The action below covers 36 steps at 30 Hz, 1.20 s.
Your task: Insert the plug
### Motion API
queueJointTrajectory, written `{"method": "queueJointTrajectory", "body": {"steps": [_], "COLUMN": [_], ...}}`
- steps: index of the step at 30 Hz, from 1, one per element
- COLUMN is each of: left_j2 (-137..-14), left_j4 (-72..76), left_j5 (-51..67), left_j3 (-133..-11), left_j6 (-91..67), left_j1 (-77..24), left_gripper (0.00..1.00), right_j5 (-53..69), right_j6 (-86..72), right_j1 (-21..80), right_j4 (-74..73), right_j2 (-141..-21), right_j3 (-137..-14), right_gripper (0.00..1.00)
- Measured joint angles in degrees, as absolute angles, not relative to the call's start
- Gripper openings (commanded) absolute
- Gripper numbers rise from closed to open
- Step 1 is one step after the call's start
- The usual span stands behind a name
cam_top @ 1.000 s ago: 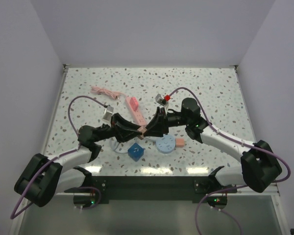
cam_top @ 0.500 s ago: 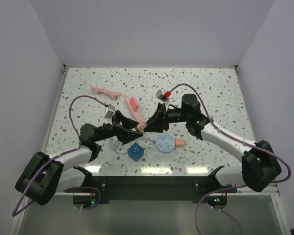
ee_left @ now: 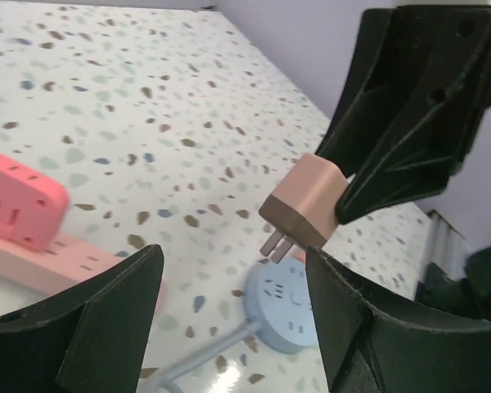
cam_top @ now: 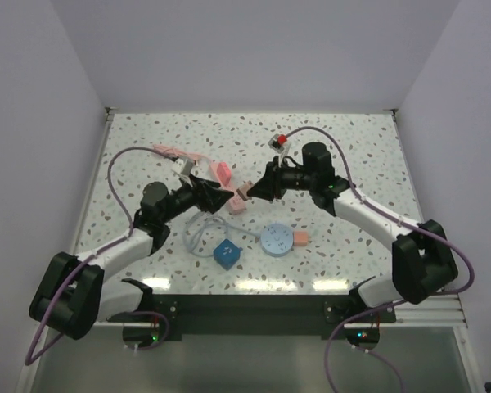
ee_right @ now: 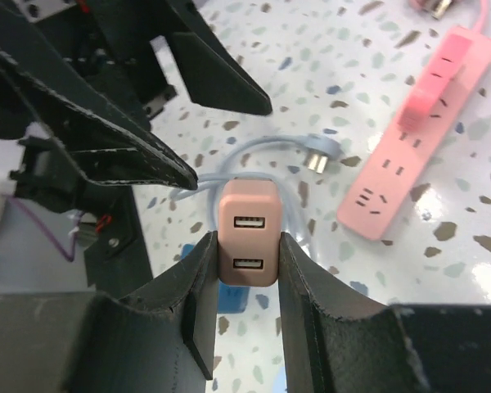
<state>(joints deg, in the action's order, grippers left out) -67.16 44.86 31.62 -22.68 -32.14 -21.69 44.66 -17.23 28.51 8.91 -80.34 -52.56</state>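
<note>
My right gripper is shut on the pink plug, a small block with two USB ports facing that wrist camera. From the left wrist view the plug hangs above the table, its metal prongs pointing down and to the left. My left gripper stands open and empty, just short of the plug. In the top view the plug sits between the left gripper and the right gripper. The pink power strip lies just behind them, and it shows again as the pink power strip.
A round blue socket with a pale cable loop lies in front, beside a blue cube and a small orange piece. The strip's pink cord trails to the back left. White walls enclose the table.
My left gripper has opened, let go of the plug and moved farther back. The right gripper has carried the plug farther back, toward the pink strip.
</note>
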Motion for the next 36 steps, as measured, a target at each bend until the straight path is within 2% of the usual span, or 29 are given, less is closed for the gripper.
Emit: {"method": "queueJointTrajectory", "body": {"steps": [5,14,36], "left_j2": [-75.4,-87.5,-96.5], "left_j4": [37.8,32.8,32.1], "left_j5": [22.7,16.3,12.0], "left_j3": [-29.2,-32.8,-34.3], "left_j6": [-27.7,-24.6,-23.0], "left_j1": [-21.5,-21.4,-21.4], "left_gripper": [0.74,0.72,0.68], "right_j5": [36.6,25.4,9.6], "right_j6": [-16.5,-16.4,-18.0], "right_j1": [29.9,32.0,39.5], "right_j4": [5.0,0.3,-3.0], "right_j2": [-88.2,-94.9,-100.2], "right_j3": [-55.9,-59.5,-64.1], "right_gripper": [0.0,0.0,0.0]}}
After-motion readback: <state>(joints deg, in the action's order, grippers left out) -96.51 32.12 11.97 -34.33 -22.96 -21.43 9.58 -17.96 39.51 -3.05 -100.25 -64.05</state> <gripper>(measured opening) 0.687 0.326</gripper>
